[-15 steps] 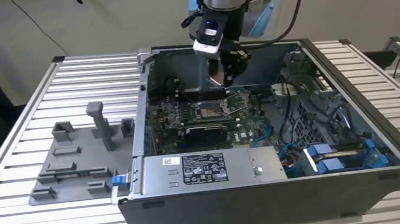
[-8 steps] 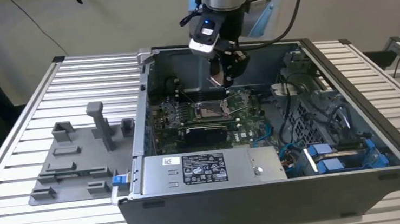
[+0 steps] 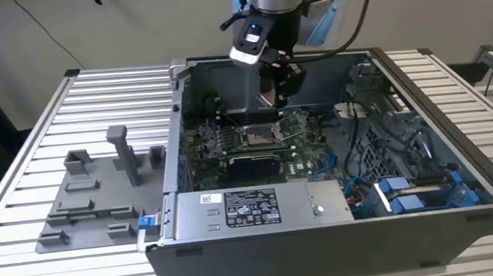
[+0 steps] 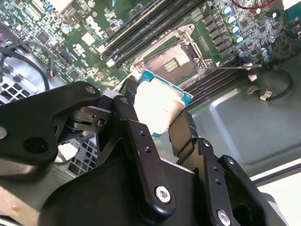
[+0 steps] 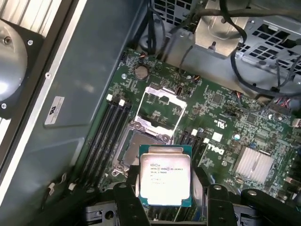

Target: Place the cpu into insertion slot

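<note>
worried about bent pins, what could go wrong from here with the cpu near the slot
The cpu, pinched at its edges by the jaws, could slip or tilt. It seems not yet squared over the slot; landing skewed may harm the contacts. The lever lies close beside the slot and might snag it.

cpu point(image 5: 164, 181): silvery-tan metal face, smooth, soft sheen
insertion slot point(image 5: 141, 139): shiny metal frame, dark matt centre
gripper fingers point(image 4: 136, 136): matt black — material unclear
case point(image 3: 328, 251): dull grey sheet metal
table point(image 3: 31, 130): ribbed pale metal — satin finish
</note>
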{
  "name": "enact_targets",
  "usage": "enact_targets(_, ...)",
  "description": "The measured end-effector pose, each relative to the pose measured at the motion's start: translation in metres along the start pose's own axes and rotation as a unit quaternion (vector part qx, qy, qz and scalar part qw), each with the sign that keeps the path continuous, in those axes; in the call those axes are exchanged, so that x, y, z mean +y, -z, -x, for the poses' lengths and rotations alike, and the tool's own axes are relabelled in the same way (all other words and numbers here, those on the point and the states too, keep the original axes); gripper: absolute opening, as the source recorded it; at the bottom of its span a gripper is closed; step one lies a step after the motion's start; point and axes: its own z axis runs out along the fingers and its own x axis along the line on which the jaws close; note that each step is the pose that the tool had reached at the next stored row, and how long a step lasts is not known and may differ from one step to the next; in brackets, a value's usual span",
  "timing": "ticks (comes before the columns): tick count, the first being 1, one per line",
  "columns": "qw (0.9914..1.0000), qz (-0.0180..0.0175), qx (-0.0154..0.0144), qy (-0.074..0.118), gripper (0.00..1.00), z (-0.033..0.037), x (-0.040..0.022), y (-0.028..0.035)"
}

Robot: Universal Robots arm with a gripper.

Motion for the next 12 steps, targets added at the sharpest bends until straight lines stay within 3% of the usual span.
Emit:
enact_targets(7,0.99914,0.0019,-0.0037,-0.041,0.54,0.0000,0.0000,-0.0001)
enact_targets(12,0.99904,0.0019,-0.0039,-0.044,0.54,0.0000,0.0000,-0.0002)
